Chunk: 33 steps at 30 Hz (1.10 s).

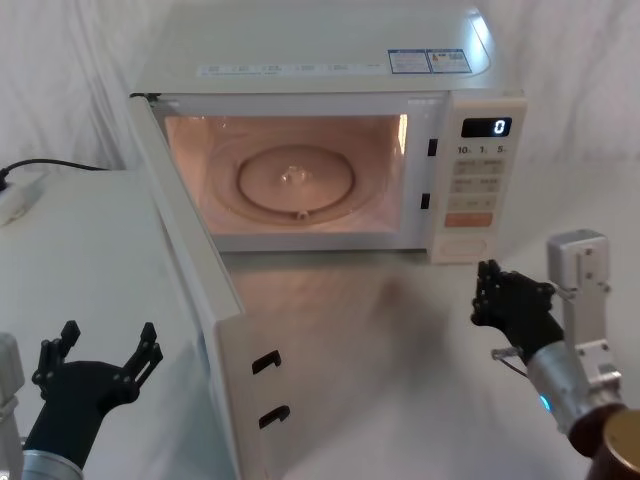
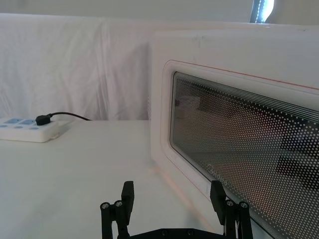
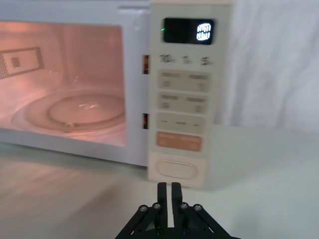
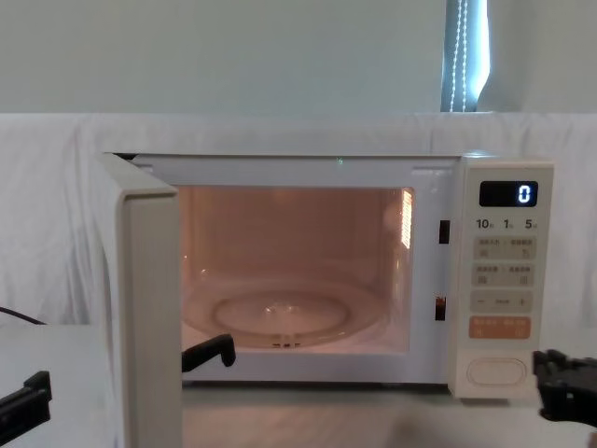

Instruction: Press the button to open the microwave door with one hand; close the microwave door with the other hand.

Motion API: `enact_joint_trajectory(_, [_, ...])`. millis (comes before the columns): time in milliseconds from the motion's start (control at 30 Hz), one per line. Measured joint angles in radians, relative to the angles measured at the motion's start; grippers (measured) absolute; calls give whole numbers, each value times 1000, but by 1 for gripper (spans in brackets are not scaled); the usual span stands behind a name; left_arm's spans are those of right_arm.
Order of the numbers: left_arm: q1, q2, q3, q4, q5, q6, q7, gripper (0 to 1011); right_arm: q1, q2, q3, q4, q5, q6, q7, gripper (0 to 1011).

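We find the microwave door [image 1: 205, 300] swung wide open, hinged at the oven's left edge and sticking out toward us from the oven front, so its long axis runs from the hinge forward across the table [image 1: 380, 330]; its inner face with two dark latch hooks [image 1: 268, 388] looks toward the right side. In the chest view the door [image 4: 149, 317] shows nearly edge-on, upright, at the left of the lit cavity. The glass turntable [image 1: 296, 180] lies flat inside (the interior glows pinkish). The button [image 1: 462, 245] sits at the bottom of the control panel [image 1: 478, 180] on the oven's right, below the orange key [image 1: 469, 219], its long axis lying horizontal and its face pointing out at us; the display [image 1: 487, 127] above reads 0. Our right gripper [image 1: 487, 290] hangs just in front of and slightly right of the button, apart from it, fingers nearly closed; the right wrist view has those fingertips [image 3: 162, 190] side by side just below the button [image 3: 174, 170]. Our left gripper [image 1: 105, 355] hovers low at the table's left, on the outer side of the door, fingers spread wide with nothing between them. In the left wrist view one fingertip [image 2: 217, 194] is very near the door's dotted window [image 2: 249, 149]; whether it touches we cannot tell. A white power strip [image 2: 30, 129] with a black plug lies well off to the left.
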Motion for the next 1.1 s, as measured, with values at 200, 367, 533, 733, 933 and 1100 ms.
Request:
enact_joint_trajectory(200, [0, 0, 0, 0, 0, 0, 0, 1001, -83, 4, 37, -75, 33, -37, -18, 200])
enact_joint_trajectory(367, [0, 0, 0, 0, 0, 0, 0, 1001, -130, 3, 59, -105, 60, -68, -22, 362])
enact_joint_trajectory(533, [0, 0, 0, 0, 0, 0, 0, 1001, -156, 4, 71, -116, 71, -102, -22, 501])
enact_joint_trajectory(733, [0, 0, 0, 0, 0, 0, 0, 1001, -159, 6, 71, -116, 71, -109, -22, 699])
enact_joint_trajectory(933, [0, 0, 0, 0, 0, 0, 0, 1001, -158, 6, 71, -116, 71, -107, -22, 881])
enact_joint_trajectory(1100, [0, 0, 0, 0, 0, 0, 0, 1001, -156, 5, 70, -115, 70, -105, -22, 1001])
